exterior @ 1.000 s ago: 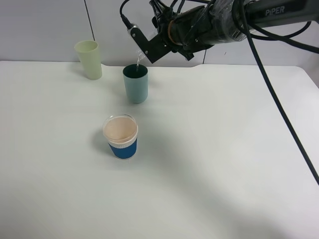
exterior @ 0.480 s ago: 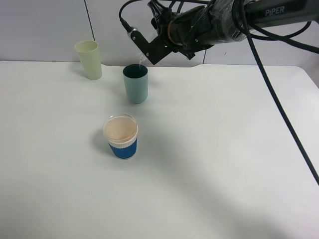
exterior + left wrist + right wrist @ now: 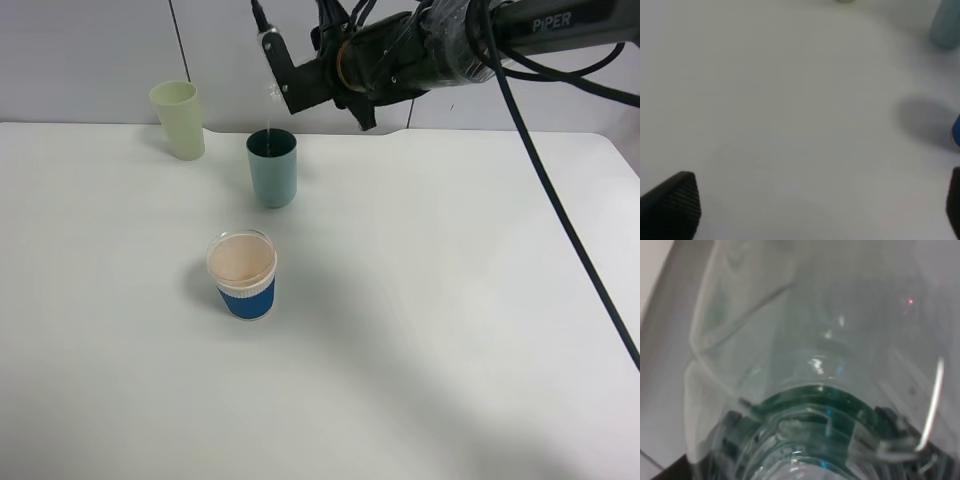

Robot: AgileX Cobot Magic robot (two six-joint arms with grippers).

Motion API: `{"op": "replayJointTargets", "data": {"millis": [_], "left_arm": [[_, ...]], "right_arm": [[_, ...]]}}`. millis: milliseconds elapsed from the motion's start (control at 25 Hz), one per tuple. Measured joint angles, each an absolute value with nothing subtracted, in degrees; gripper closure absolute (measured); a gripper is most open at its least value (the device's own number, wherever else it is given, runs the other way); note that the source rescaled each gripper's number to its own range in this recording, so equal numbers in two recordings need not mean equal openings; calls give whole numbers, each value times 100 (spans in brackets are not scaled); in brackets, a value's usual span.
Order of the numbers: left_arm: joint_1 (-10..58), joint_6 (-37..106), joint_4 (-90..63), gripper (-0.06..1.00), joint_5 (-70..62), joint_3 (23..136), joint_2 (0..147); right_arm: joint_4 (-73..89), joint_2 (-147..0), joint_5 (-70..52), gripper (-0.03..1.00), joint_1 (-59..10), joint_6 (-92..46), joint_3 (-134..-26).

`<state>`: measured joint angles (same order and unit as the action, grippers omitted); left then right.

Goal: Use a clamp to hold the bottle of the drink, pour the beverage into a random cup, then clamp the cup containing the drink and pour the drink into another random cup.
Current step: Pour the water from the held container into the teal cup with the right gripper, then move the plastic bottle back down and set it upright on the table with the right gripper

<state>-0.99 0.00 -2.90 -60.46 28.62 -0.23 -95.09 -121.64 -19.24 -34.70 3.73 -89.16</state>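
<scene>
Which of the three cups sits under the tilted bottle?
The teal-blue tumbler, directly below the bottle; the pale yellow-green tumbler stands off left, the blue-sleeved cup nearer the front.

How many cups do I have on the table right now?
3. A pale yellow-green tumbler at the back left, a teal tumbler right of it under the bottle, and a blue-sleeved cup nearer the front. Nothing appears to hide another.
</scene>
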Motion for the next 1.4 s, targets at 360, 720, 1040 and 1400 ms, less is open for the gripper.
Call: {"op": "replayJointTargets", "data": {"millis": [360, 720, 1040, 1400], "left_arm": [[-99, 0, -290, -6, -6046, 2862, -23], [-99, 0, -290, -6, -6046, 2862, -23], [-99, 0, -290, -6, -6046, 2862, -23], [-99, 0, -290, -6, -6046, 2862, -23]], "right_arm": [[-8268, -12156, -1913, 95, -3470, 3794, -8916], [-6485, -11676, -1924, 95, -3443, 4175, -8916], [-4661, -11219, -1953, 95, -3345, 2589, -8916], [-2248, -10704, -1387, 95, -3068, 699, -8428]]}}
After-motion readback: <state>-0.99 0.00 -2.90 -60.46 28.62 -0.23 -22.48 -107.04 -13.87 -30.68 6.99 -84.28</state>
